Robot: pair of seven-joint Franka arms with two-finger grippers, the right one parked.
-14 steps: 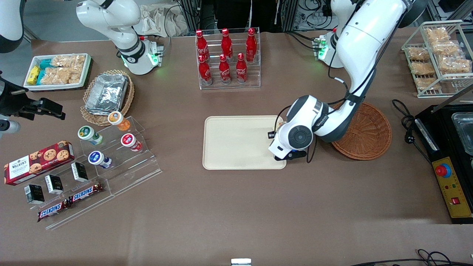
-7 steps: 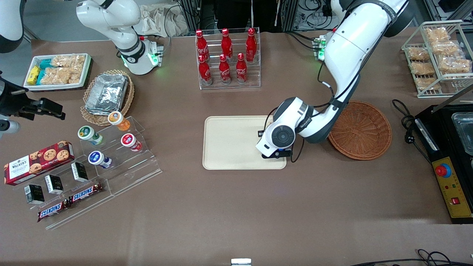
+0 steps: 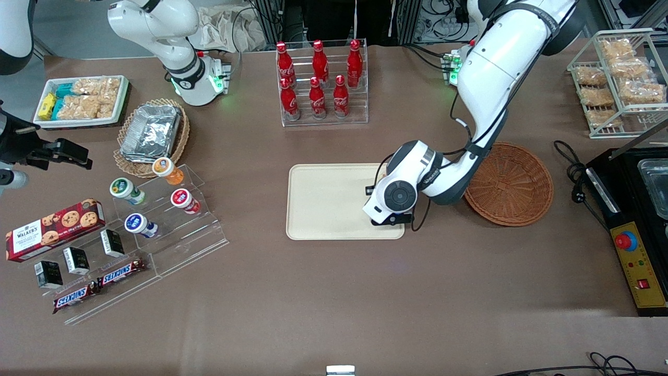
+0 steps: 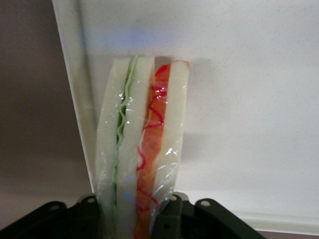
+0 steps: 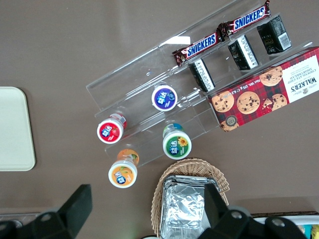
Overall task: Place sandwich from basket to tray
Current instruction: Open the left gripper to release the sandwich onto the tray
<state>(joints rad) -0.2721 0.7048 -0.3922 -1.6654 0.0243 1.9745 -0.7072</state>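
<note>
A wide table covered in matte brown cloth [image 3: 334, 292] is filling the scene under soft, even light. Black cables [image 3: 449, 13] and dark metal framing are crowding the space past its edge farthest from the front camera, beside crumpled pale beige fabric [image 3: 224, 28].

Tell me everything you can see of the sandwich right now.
The sandwich is a white-bread wedge in clear, crinkled wrap, with a green layer and an orange-red layer between the slices. It stands on edge, clamped between the fingers of the left arm's tool, over the cream tray near the rim at the basket end. Whether it touches the tray surface is not clear. The front view hides it under the wrist.
</note>
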